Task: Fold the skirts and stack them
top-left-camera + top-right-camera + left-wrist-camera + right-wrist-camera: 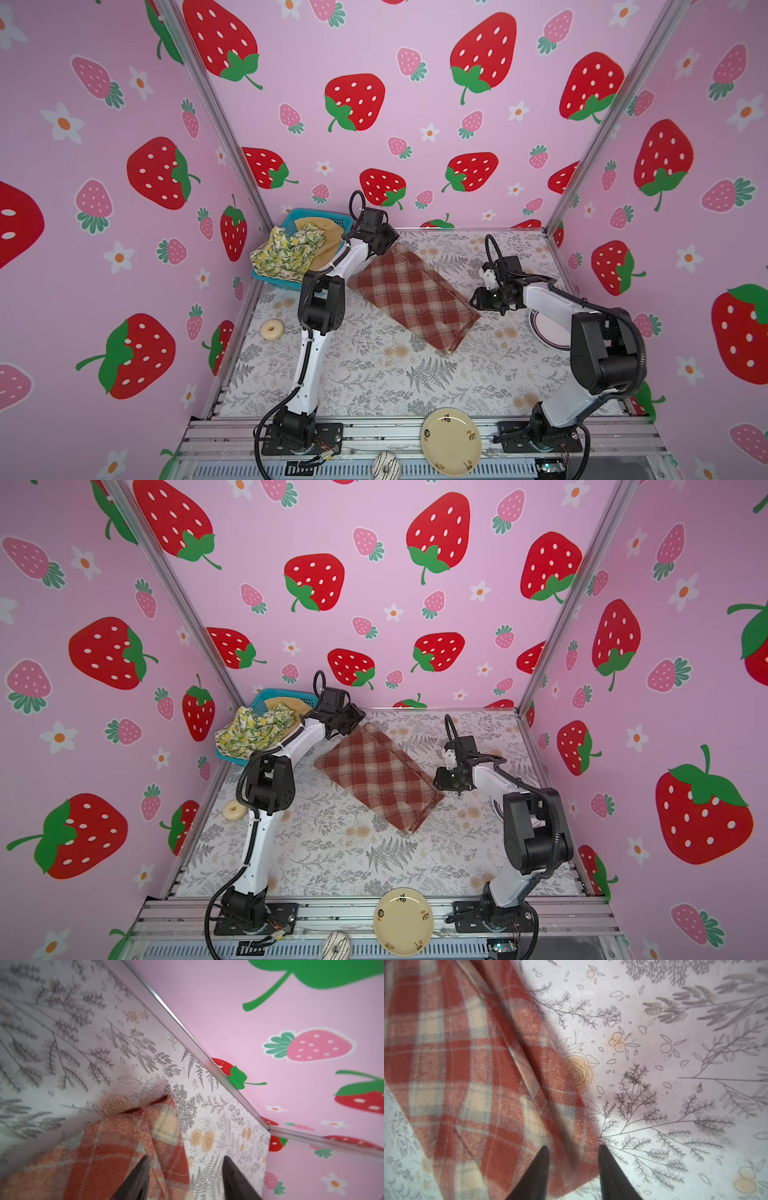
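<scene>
The red-and-cream plaid skirt [411, 295] [376, 777] lies folded in a long slanted strip on the middle of the table. My left gripper [388, 243] [186, 1157] is open over its far corner; one finger is above the plaid cloth [116, 1147], the other above bare table. My right gripper [476, 299] [573, 1146] is open at the strip's right corner, with the edge of the plaid cloth [467, 1064] loose between its fingers. The lemon-print skirt [286, 249] [253, 731] and the mustard skirt [328, 245] lie crumpled in the blue basket [316, 214].
The basket stands in the back left corner against the walls. A cream doughnut [272, 329] lies by the left wall. A white plate [548, 328] sits under my right arm. A yellow plate [451, 441] and a striped doughnut [385, 465] rest on the front rail.
</scene>
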You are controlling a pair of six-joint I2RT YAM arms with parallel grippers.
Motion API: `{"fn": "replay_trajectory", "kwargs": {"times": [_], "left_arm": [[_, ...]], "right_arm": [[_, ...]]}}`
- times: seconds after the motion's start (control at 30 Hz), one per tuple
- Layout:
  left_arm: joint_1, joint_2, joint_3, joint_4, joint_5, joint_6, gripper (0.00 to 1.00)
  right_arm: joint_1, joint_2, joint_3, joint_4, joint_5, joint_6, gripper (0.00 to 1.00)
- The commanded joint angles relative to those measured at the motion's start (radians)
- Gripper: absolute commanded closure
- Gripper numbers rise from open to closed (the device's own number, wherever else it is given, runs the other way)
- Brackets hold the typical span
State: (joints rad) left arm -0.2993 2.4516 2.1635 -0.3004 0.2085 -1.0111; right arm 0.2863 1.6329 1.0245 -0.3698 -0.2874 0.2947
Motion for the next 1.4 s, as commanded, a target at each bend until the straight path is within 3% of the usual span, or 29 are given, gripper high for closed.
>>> {"fn": "replay_trajectory", "kwargs": {"times": [0.0, 0.03, 0.3, 0.5, 0.83, 0.9, 1.23, 1.37], "left_arm": [[0.000, -0.120, -0.090, 0.042, 0.021, 0.014, 0.10], [0.000, -0.156, -0.137, 0.058, 0.023, 0.017, 0.00], [0.007, -0.426, -0.588, 0.190, 0.030, 0.033, 0.01], [0.005, -0.479, -0.777, 0.280, 0.034, 0.043, 0.01], [-0.019, -0.467, -0.983, 0.405, -0.042, -0.026, 0.01], [-0.037, -0.505, -1.059, 0.440, -0.103, -0.053, 0.01], [-0.228, -0.739, -1.419, 0.562, -0.301, -0.243, 0.01], [-0.267, -0.824, -1.503, 0.607, -0.323, -0.306, 0.01]], "right_arm": [[0.030, -0.103, -0.043, 0.009, -0.017, -0.004, 0.42], [0.039, -0.123, -0.058, 0.013, -0.031, 0.002, 0.39], [0.189, -0.221, -0.199, 0.162, -0.136, 0.143, 0.24], [0.216, -0.129, -0.232, 0.284, -0.168, 0.209, 0.23], [0.161, 0.061, -0.182, 0.251, -0.007, 0.185, 0.23], [0.151, 0.080, -0.157, 0.228, 0.048, 0.168, 0.01], [0.124, 0.252, 0.100, 0.111, 0.107, 0.093, 0.00], [0.125, 0.222, 0.153, 0.086, 0.106, 0.087, 0.00]]}}
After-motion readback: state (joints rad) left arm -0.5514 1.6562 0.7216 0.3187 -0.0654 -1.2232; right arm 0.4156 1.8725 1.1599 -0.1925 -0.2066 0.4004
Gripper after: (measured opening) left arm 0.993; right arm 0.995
